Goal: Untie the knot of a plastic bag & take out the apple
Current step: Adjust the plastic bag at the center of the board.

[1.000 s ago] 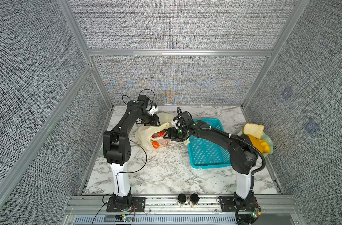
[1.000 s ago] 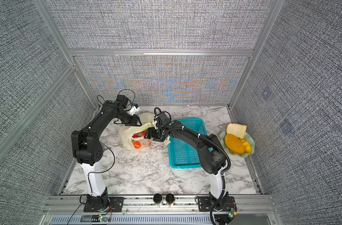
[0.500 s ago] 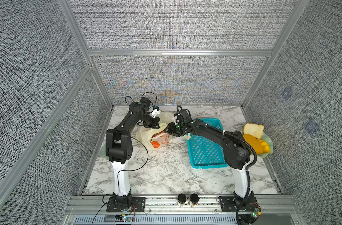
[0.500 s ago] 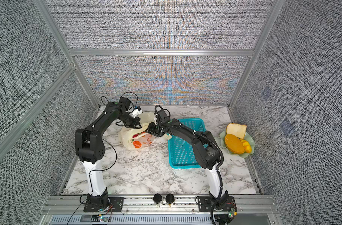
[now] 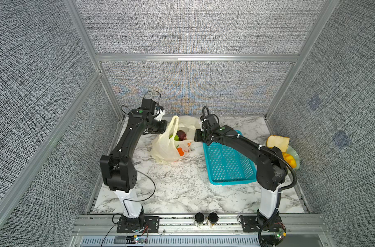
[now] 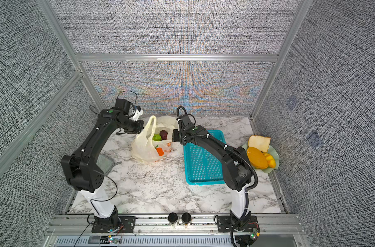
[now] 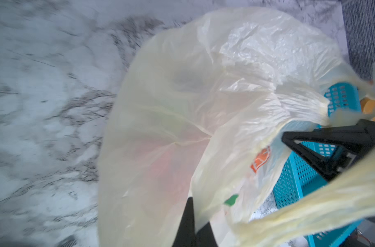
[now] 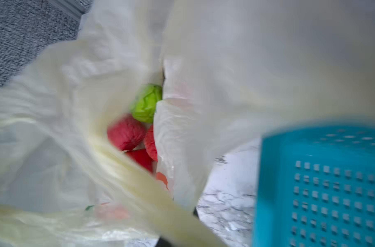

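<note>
1. Two fruits, one dark red (image 5: pixel 181 135) and one green (image 5: pixel 176 138), show through the gaping mouth of the plastic bag (image 5: pixel 165 149). The bag sits at the back middle of the table. The right wrist view shows more red pieces beside them, but they are blurred.
2. One handle loop (image 5: pixel 175 122) stands upright on the bag's left side.
3. The white, grey-veined marble table (image 5: pixel 182 192) carries everything. Grey woven wall panels (image 5: pixel 193 32) in aluminium framing close it in.
4. A turquoise basket (image 5: pixel 227 164) lies just beside the bag on the right. A pale green plate (image 6: pixel 275 154) with a bread slice (image 6: pixel 259 143) and orange food sits at the right edge, well apart from the bag. A grey mesh item (image 6: pixel 106 163) is half hidden behind the left arm.
5. The left gripper (image 5: pixel 163 127) is clenched on the bag's handle side. The right gripper (image 5: pixel 196 136) is pinched on the opposite rim. Both arms stretch toward the back and bend inward, and the right forearm crosses over the basket's far corner.
</note>
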Controlling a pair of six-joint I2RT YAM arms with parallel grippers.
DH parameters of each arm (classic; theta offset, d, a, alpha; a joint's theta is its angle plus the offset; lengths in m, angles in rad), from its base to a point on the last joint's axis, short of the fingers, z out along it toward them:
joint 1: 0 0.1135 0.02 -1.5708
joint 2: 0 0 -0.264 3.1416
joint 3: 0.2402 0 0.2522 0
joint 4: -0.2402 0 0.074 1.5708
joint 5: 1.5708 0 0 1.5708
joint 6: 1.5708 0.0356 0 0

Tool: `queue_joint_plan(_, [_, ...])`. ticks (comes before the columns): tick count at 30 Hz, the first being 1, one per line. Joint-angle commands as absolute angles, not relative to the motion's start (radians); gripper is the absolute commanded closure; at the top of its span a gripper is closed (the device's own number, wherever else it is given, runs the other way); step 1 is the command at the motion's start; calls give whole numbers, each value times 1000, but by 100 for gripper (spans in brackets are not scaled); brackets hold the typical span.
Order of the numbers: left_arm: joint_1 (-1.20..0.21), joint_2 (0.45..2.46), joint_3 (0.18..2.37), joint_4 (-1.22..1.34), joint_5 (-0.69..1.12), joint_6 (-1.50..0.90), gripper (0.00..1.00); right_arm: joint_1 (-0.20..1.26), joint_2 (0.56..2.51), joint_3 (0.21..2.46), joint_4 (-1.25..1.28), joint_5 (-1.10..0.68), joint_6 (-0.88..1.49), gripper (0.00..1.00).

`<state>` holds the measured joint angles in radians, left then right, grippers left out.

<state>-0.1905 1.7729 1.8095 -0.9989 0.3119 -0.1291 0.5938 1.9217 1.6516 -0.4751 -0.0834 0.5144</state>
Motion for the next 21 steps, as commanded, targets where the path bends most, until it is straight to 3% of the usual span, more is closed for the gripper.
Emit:
queue_joint_plan(1, [-187, 1685, 1768, -970, 177, -227, 100, 576, 1887, 1670, -636, 38, 332, 100])
queue_joint_plan(7, [-187, 1440, 1466, -822, 180, -317, 100, 550, 1860, 1684, -689, 124, 210, 100])
queue_joint_plan(10, [-187, 1296, 1285, -716, 79, -351, 100, 533, 1877, 1715, -719, 122, 198, 100])
queue_joint_plan(13, [-181, 1196, 1191, -669, -13, -371, 100, 513, 1881, 1723, -729, 89, 196, 100])
queue_joint_plan(16, [-176, 1198, 1187, -679, 10, -380, 100, 506, 1868, 1742, -722, -18, 163, 100])
queue_joint_plan(17, [-177, 1202, 1186, -671, 28, -387, 100, 507, 1857, 1749, -714, -87, 149, 89])
queue_joint_plan(18, [-176, 1208, 1183, -656, 59, -385, 100, 508, 1841, 1760, -705, -183, 126, 68])
queue_joint_plan(19, [-176, 1213, 1184, -641, 85, -392, 100, 507, 1822, 1773, -697, -272, 122, 60])
queue_joint_plan(21, [-177, 1224, 1190, -620, 118, -399, 100, 513, 1768, 1778, -652, -407, 140, 53])
